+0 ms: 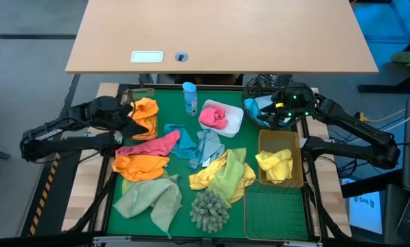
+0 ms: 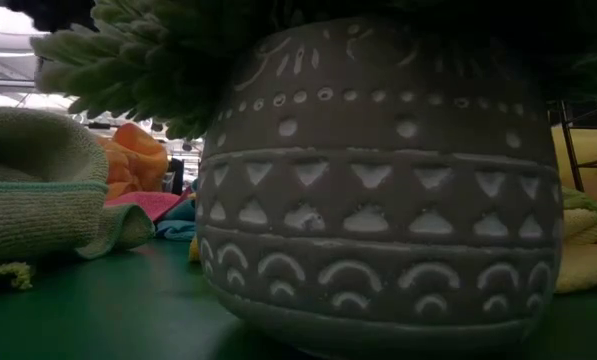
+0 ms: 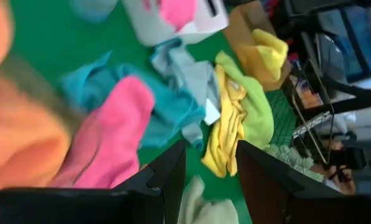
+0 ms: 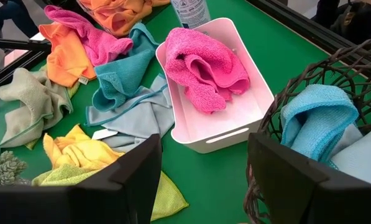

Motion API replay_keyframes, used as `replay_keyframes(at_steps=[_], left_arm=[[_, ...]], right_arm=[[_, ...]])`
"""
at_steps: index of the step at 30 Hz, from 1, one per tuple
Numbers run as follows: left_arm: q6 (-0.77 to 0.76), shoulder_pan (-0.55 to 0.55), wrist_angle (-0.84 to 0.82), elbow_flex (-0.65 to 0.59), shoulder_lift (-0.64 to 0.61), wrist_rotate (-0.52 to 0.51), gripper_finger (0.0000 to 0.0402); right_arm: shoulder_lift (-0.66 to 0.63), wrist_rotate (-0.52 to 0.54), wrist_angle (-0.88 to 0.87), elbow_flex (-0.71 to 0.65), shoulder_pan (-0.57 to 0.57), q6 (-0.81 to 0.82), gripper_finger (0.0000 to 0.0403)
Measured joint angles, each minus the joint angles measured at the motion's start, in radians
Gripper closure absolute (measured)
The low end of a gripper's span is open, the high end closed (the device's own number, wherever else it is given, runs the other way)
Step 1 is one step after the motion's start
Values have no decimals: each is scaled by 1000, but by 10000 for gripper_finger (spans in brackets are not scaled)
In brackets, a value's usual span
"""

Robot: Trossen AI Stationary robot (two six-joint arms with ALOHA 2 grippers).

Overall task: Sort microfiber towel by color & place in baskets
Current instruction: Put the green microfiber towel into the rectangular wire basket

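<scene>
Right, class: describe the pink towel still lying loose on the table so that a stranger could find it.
Start at the white tub on the green table. The pink towel lies left of it, stretched between a teal towel and orange ones. The only other pink one sits inside that tub.

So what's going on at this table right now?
Two robot arms are sorting coloured towels into baskets. The left gripper is open by the orange towels at the clear tub; the right gripper is open over the black wire basket holding a blue towel. The white tub has a pink towel. Many towels lie unsorted.
</scene>
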Motion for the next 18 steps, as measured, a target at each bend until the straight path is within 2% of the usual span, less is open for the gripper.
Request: replay_keyframes(at_steps=[3,8,18], left_arm=[[53,-73,99,0,55,-43,266],[90,-201,223,0,170,-52,266],[37,-544,301,-2,444,-105,266]], right_arm=[[0,0,0,0,0,0,166],[0,0,0,0,0,1,166],[0,0,0,0,0,3,166]])
